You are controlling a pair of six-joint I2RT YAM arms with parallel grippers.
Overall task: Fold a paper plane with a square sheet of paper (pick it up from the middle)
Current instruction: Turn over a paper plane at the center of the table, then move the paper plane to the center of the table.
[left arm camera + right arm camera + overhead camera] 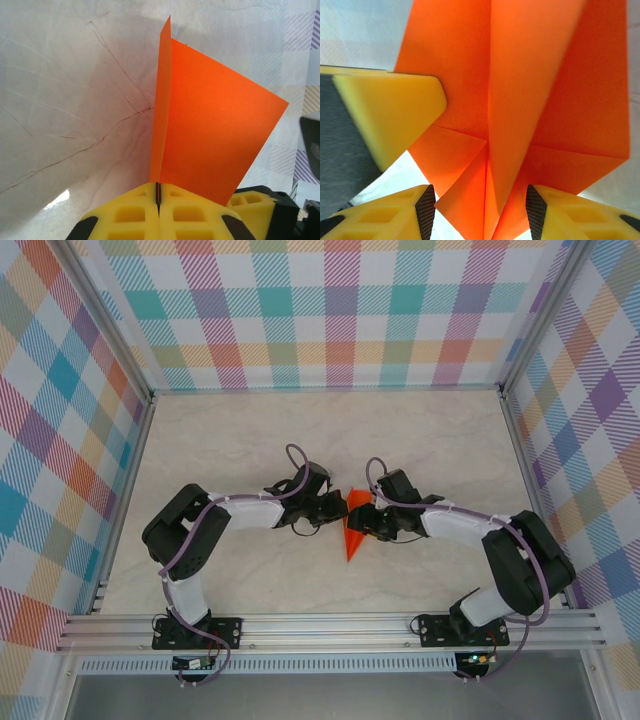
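Top external view: two arms meet at mid-frame over the pale marbled table (200, 440). The orange paper plane (351, 532) stands between their grippers, its point aimed at the lower edge of the frame. Left wrist view: at bottom centre, the left gripper (158, 192) presses its yellow fingers together on the plane's folded edge, and the paper rises upright toward the top of the frame. Right wrist view: the right gripper (480, 212) stands part-way open at the bottom edge, its black pads (425, 210) apart. The plane's creased layers sit between them; whether either pad touches the paper cannot be told.
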